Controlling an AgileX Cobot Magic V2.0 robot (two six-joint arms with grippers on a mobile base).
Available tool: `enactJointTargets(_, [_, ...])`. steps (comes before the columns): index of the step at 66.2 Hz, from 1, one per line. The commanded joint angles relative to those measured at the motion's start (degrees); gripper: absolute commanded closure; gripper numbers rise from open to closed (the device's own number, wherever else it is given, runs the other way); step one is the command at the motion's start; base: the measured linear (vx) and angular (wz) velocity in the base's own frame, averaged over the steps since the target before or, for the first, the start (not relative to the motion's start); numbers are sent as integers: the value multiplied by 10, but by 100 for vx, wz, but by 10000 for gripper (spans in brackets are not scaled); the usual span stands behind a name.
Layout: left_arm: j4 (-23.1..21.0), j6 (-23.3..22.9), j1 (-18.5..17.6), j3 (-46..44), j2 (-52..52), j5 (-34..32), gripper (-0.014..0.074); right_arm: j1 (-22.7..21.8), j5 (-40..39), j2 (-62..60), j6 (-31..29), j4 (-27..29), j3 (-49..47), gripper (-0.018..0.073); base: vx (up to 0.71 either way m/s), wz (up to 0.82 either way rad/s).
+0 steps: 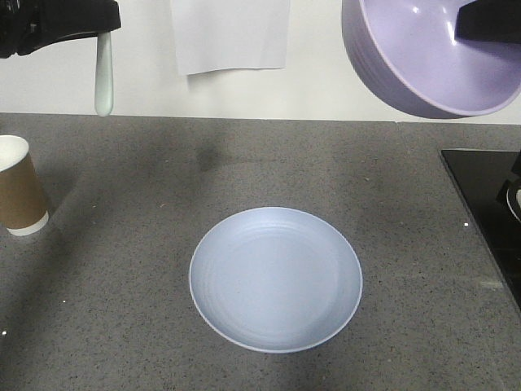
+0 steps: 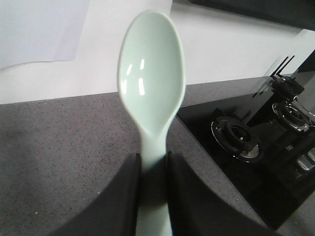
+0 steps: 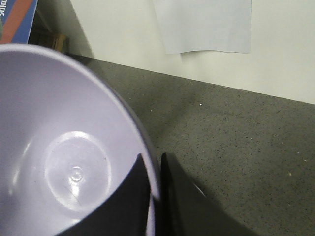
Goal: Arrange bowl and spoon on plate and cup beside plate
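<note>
Grey speckled counter, mostly bare. The plate lies flat on it with nothing on it, below both grippers and between them. From the right gripper it is down and inward toward the left arm. From the left gripper it is down and inward the other way.

The bowl is in the air, well above the counter. The right gripper is closed on its rim, one finger inside the wall and one outside. The bowl is tilted steeply with its opening turned toward the front camera, so it needs levelling before it goes down. It looks a bit nearer the plate sideways than the spoon does, though the front view gives height poorly, so that is a rough call.

The cup stands upright on the counter, below and slightly outward of the left gripper, partly cut by the frame edge and well apart from the plate. It is not yet beside the plate.

The spoon is held aloft, with the left gripper's jaws pinched on its handle. Its long axis is near vertical, with the head pointing up above the fingers.

Likely order is bowl onto plate first, spoon after. Key move: carry the bowl inward and down to plate centre.
</note>
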Motion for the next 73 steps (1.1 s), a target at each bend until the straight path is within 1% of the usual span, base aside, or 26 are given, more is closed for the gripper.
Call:
enactJointTargets(1, [-32, 0, 1, -14, -16, -23, 603, -2, -30, -12, -2, 28, -17, 569, 0, 0])
enactJointTargets(73, [-32, 0, 1, -14, -16, -23, 603, -2, -30, -12, -2, 28, -17, 569, 0, 0])
